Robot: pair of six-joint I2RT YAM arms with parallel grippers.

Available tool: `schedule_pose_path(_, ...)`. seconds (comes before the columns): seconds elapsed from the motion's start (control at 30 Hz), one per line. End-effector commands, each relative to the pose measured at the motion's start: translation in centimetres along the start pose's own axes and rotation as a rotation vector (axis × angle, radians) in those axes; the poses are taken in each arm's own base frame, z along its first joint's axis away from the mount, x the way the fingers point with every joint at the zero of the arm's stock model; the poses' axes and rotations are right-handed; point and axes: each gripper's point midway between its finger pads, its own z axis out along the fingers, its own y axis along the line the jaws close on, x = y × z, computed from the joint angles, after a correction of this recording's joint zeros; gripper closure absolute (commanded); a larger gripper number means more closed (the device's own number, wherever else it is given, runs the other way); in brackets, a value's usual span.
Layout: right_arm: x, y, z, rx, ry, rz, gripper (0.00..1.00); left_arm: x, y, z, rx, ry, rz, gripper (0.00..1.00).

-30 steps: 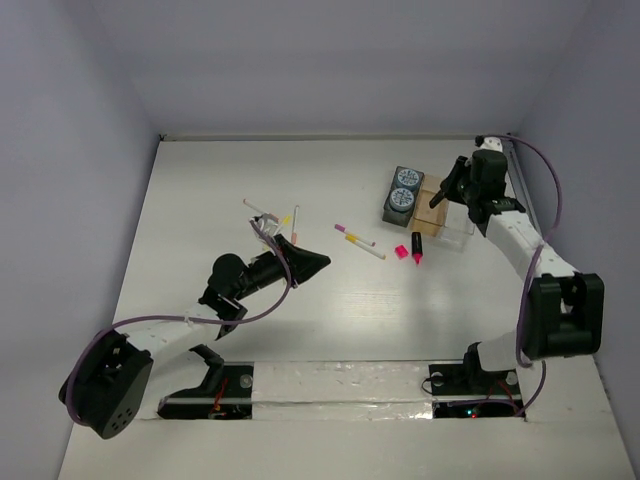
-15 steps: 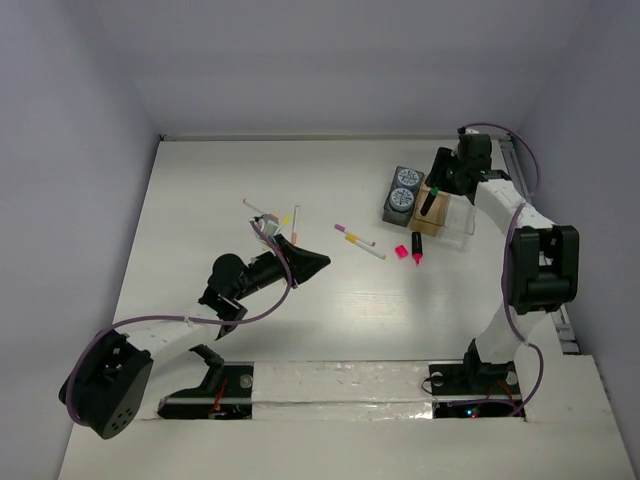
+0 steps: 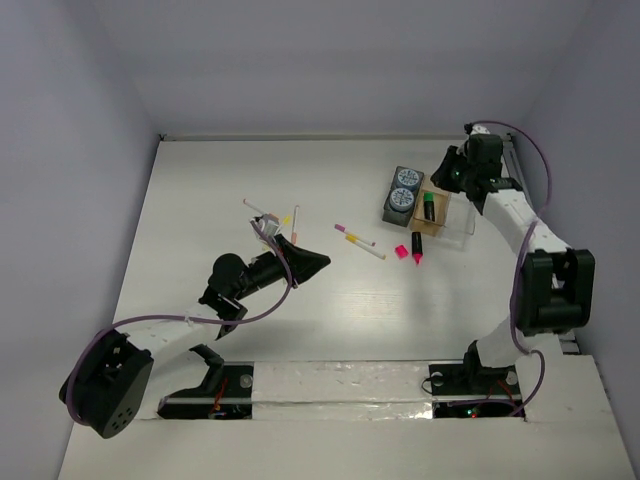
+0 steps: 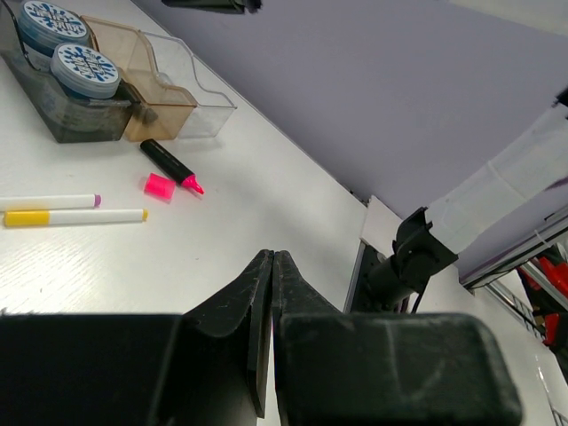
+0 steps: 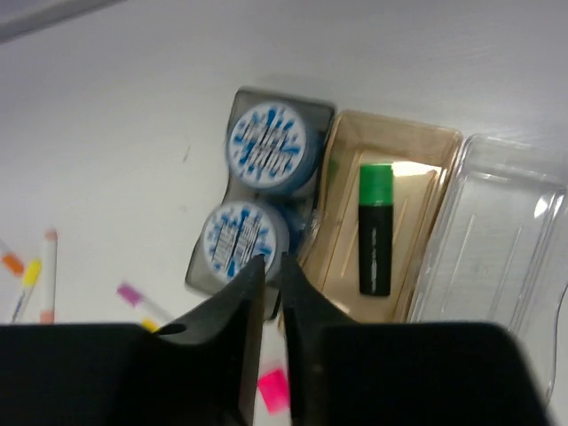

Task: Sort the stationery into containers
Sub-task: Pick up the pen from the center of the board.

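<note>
The containers are three separate bins, a dark one, a tan one (image 5: 426, 155) and a clear one (image 5: 497, 240). Two blue-topped canisters (image 5: 266, 142) (image 5: 240, 238) sit in the dark bin. A black highlighter with a green cap (image 5: 375, 229) lies in the tan bin (image 3: 428, 208). My right gripper (image 5: 269, 262) hovers above the bins (image 3: 443, 177), its jaws a narrow gap apart with nothing between them. Thin white pens (image 3: 358, 242) (image 3: 275, 215) lie mid-table. My left gripper (image 3: 312, 262) (image 4: 272, 255) is shut and empty, near the pens.
A black highlighter with a pink tip (image 3: 416, 248) and its loose pink cap (image 3: 401, 251) lie just in front of the bins. The right wall stands close behind the right arm. Both arm bases are at the near edge.
My right gripper released the green-capped highlighter into the tan bin from above. The left arm has not moved.
</note>
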Motion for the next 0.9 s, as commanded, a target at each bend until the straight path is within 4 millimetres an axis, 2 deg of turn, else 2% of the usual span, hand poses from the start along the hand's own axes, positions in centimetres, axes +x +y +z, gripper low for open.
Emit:
schedule_pose_path(0.0, 1.4, 4.5, -3.4, -0.154, -0.037, -0.044, 0.91, -1.0, -0.9, 0.2, 0.04, -0.034, 0.049, 1.0)
schedule_pose_path(0.03, 2.9, 5.8, -3.8, -0.173, -0.018, -0.056, 0.96, -1.0, -0.8, 0.3, 0.037, -0.033, 0.049, 1.0)
schedule_pose_path(0.07, 3.3, 6.4, -5.0, -0.183, -0.035, -0.06, 1.0, -1.0, -0.8, 0.2, 0.037, -0.032, 0.048, 1.0)
schedule_pose_path(0.1, 6.1, 5.8, -5.2, -0.172, 0.008, -0.052, 1.0, -0.9, -0.8, 0.2, 0.035, -0.03, 0.05, 1.0)
schedule_pose_path(0.17, 8.3, 5.7, -6.0, -0.169, 0.027, -0.017, 1.0, -1.0, -0.8, 0.2, 0.032, -0.032, 0.051, 1.0)
schedule_pose_path(0.2, 8.8, 5.5, -6.9, -0.169, 0.015, -0.005, 1.0, -1.0, -0.8, 0.2, 0.032, -0.032, 0.051, 1.0)
schedule_pose_path(0.23, 11.3, 4.2, -6.9, -0.138, 0.059, 0.023, 1.0, -1.1, -0.8, 0.2, 0.033, -0.035, 0.053, 1.0)
schedule_pose_path(0.3, 13.0, 3.1, -7.3, -0.104, 0.075, 0.038, 0.89, -1.1, -0.8, 0.1, 0.031, -0.038, 0.053, 1.0)
schedule_pose_path(0.33, 14.7, 2.1, -7.3, -0.075, 0.106, 0.044, 0.83, -1.1, -0.8, 0.1, 0.03, -0.039, 0.052, 1.0)
schedule_pose_path(0.37, 15.2, 1.2, -7.1, -0.033, 0.104, 0.045, 0.67, -1.1, -0.8, 0.1, 0.031, -0.037, 0.049, 1.0)
schedule_pose_path(0.43, 16.6, 0.6, -7.0, -0.013, 0.144, 0.059, 0.56, -1.1, -0.8, 0.1, 0.033, -0.037, 0.049, 1.0)
schedule_pose_path(0.47, 17.0, 0.7, -6.9, -0.026, 0.158, 0.056, 0.46, -1.0, -0.8, 0.1, 0.034, -0.034, 0.047, 1.0)
schedule_pose_path(0.53, 17.4, 0.4, -6.4, -0.005, 0.181, 0.061, 0.4, -1.0, -0.9, 0.1, 0.038, -0.036, 0.047, 1.0)
schedule_pose_path(0.57, 16.9, 0.4, -6.2, 0.007, 0.177, 0.06, 0.34, -1.0, -1.0, 0.1, 0.039, -0.037, 0.046, 1.0)
schedule_pose_path(0.67, 16.8, -0.1, -5.4, 0.046, 0.196, 0.059, 0.3, -1.1, -1.1, 0.0, 0.043, -0.041, 0.048, 1.0)
schedule_pose_path(0.73, 15.8, -0.2, -4.7, 0.069, 0.184, 0.048, 0.28, -1.1, -1.3, -0.1, 0.049, -0.041, 0.049, 1.0)
schedule_pose_path(0.77, 16.1, -1.0, -4.1, 0.113, 0.193, 0.042, 0.28, -1.2, -1.4, -0.1, 0.051, -0.043, 0.05, 1.0)
schedule_pose_path(0.87, 15.4, -1.9, -3.2, 0.171, 0.182, 0.028, 0.3, -1.2, -1.5, -0.2, 0.054, -0.044, 0.053, 1.0)
